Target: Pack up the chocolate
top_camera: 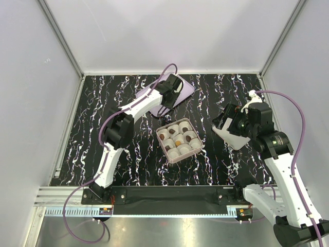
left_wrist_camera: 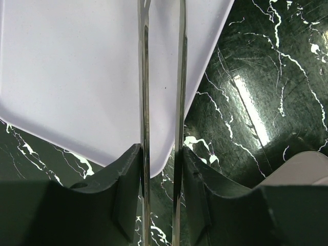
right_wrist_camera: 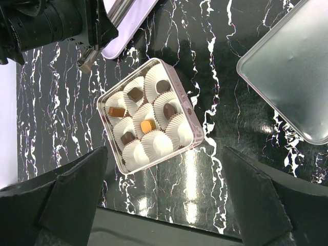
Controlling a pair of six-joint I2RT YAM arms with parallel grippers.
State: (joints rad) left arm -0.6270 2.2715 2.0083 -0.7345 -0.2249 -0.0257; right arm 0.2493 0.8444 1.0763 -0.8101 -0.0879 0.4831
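- Black marbled table (top_camera: 103, 98)
- Square tin (top_camera: 165, 147), nine white paper cups (top_camera: 183, 150) inside
- Lilac lid (top_camera: 186, 91) at the tin's 12 o'clock
- Metal tweezers (left_wrist_camera: 144, 102) above that lid
- Silvery tray (top_camera: 232, 139) at the tin's 3 o'clock

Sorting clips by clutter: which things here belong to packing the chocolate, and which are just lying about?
Job in hand: chocolate pieces in white paper cups; the tin box holding them; tweezers gripped by the left hand; lilac tray under the tweezers, no chocolate seen on it.

Lying about: silver tray; right hand, open, holding nothing.
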